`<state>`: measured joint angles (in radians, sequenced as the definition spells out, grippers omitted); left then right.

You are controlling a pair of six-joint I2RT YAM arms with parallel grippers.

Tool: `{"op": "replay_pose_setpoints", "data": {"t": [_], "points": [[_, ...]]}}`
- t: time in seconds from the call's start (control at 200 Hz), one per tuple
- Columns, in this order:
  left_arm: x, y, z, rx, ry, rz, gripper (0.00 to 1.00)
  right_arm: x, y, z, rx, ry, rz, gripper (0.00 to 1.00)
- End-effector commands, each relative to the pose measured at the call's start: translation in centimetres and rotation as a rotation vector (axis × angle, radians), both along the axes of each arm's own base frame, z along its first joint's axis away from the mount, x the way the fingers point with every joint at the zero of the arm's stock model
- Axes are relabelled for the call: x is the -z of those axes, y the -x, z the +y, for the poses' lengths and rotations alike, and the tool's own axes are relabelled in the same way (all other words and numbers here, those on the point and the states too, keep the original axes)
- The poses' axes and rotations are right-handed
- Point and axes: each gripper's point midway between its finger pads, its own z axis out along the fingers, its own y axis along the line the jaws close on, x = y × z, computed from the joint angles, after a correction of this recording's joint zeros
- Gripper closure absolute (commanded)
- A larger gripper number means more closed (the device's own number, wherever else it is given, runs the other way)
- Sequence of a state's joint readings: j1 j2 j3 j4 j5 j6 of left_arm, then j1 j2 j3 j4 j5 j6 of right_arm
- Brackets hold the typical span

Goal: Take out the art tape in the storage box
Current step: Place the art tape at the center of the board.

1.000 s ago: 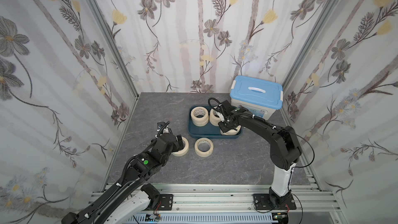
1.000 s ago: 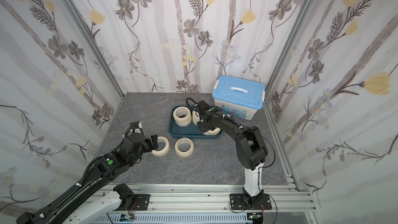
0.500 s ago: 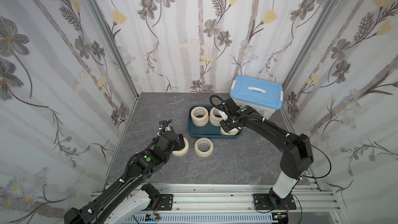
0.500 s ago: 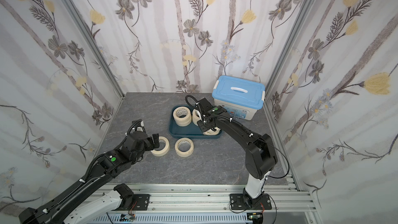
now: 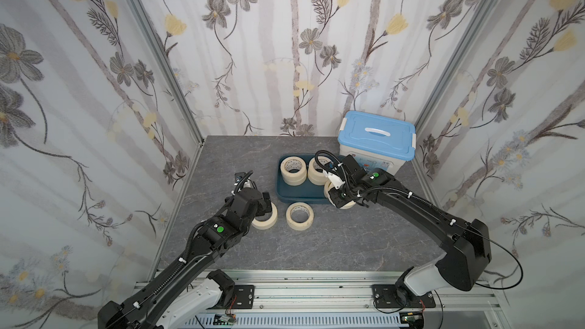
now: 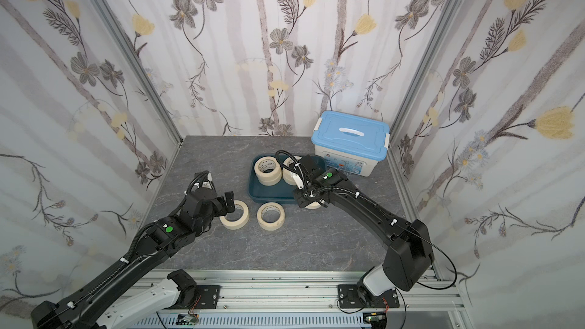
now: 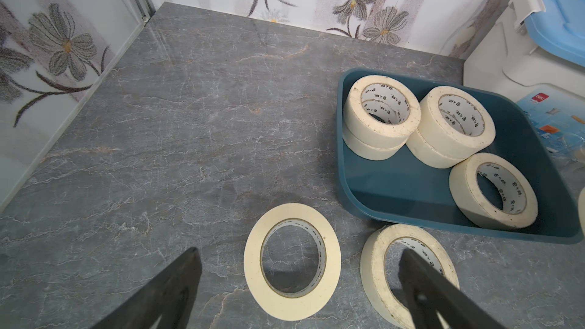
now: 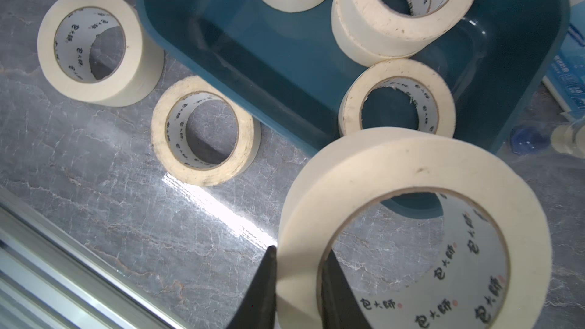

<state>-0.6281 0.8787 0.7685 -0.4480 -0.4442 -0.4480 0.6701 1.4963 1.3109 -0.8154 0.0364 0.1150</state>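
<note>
Eight cream masking-tape rolls with white printed cores are in play, and I count three already out of the shallow dark teal plastic tray (image 7: pixel 395 191). Reading the tray as a clock face with twelve toward the back wall, two rolls lie flat on the grey marbled tabletop (image 5: pixel 316 248) at seven (image 7: pixel 253 264) and six o'clock (image 7: pixel 375 267). The third, the carried roll (image 8: pixel 364 166), hangs tilted at the tray's five o'clock corner. The right gripper (image 8: pixel 297 257) pinches its wall, one finger inside the core and one outside.

Five rolls remain in the tray: a stack of two at eleven (image 7: pixel 351 112), a stack of two at one (image 7: pixel 430 121) and a single flat roll at four (image 7: pixel 462 191).

I judge this the carry-out step. Next I would clear the rim, lower the roll onto bare table and release.

The left gripper (image 7: pixel 299 251) hovers over the seven o'clock roll with its fingers spread wide, empty. A white bin with a light-blue handled lid (image 5: pixel 376 136) stands close at two o'clock, crowding the right arm's reach.
</note>
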Motion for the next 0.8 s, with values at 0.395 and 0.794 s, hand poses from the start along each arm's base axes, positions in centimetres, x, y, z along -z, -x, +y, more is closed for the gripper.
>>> {"op": "replay_pose_setpoints", "data": {"t": [0.395, 0.794], "points": [[-1.0, -0.7, 1.2, -0.043, 0.016, -0.042, 0.00, 4.6, 4.9, 3.2, -0.074, 0.035, 0.100, 0.81], [-0.7, -0.5, 1.6, -0.053, 0.023, -0.030, 0.00, 7.7, 4.9, 3.8, -0.092, 0.061, 0.136, 0.82]]}}
